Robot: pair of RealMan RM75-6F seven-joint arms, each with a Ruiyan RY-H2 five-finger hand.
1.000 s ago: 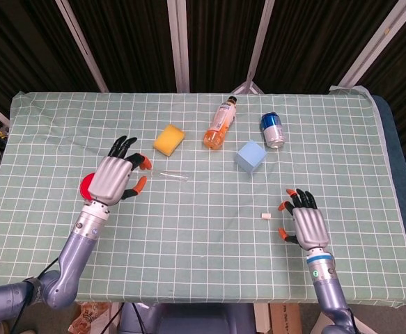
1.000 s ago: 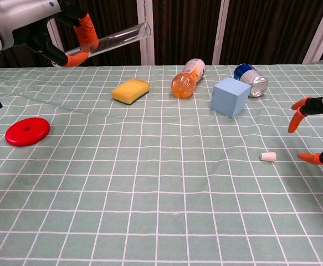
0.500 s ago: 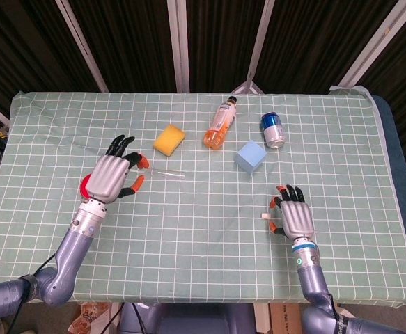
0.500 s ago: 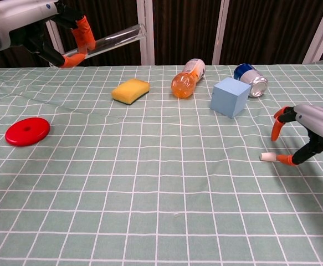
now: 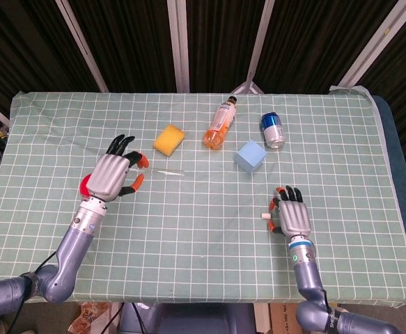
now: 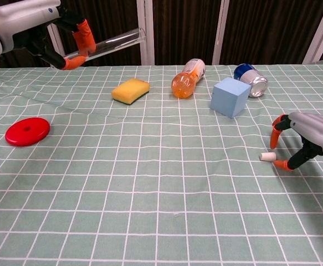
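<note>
My left hand (image 5: 112, 175) (image 6: 50, 27) is raised above the table and pinches a clear glass tube (image 6: 108, 43) (image 5: 168, 172) that points to the right. Below it on the checked cloth lies a red disc (image 6: 27, 132) (image 5: 84, 185). My right hand (image 5: 293, 217) (image 6: 305, 136) hovers low at the right, fingers apart and curved down around a small white cap (image 6: 267, 157) (image 5: 265, 217). The cap lies on the cloth just left of the fingertips; whether they touch it is unclear.
At the back of the table (image 5: 189, 243) lie a yellow sponge (image 5: 168, 139) (image 6: 131, 90), an orange bottle (image 5: 219, 124) (image 6: 186, 78) on its side, a light blue cube (image 5: 250, 156) (image 6: 230, 97) and a tipped blue can (image 5: 273, 130) (image 6: 251, 79).
My right hand has moved left and down to the white cap, its fingertips now straddling it. The left hand with the tube has barely shifted.
</note>
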